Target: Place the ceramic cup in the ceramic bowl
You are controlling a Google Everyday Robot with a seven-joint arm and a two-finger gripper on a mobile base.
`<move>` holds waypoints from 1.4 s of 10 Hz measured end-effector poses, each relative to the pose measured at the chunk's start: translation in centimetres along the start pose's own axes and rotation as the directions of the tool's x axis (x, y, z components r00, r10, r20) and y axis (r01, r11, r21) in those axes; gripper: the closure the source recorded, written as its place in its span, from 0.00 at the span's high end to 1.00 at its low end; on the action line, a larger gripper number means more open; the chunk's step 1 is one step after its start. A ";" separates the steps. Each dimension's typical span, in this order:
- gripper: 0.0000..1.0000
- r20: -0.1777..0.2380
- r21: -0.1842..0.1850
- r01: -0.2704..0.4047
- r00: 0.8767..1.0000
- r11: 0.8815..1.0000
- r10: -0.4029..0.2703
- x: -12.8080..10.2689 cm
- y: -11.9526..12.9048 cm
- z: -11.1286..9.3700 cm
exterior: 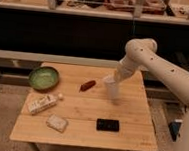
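1. Near the back-left corner of the worktop (129,113) sits the ceramic bowl (43,77).
2. Right of centre, toward the back edge, my end effector (112,82) is at the ceramic cup (112,92); whether it grips, I cannot tell.
3. This looks like the carrying step; next I must travel left over the bowl.

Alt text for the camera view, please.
The end effector is at the top of a small off-white ceramic cup, right of centre over the wooden table; the round green ceramic bowl sits near the table's far left corner, empty.
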 end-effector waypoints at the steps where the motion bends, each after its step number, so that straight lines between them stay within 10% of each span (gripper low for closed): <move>1: 0.00 0.001 0.007 0.007 1.000 1.000 -0.007 -0.2 -0.5 0.0; 14: 0.00 0.023 0.082 0.152 0.988 0.985 -0.154 -5.5 -9.2 -0.4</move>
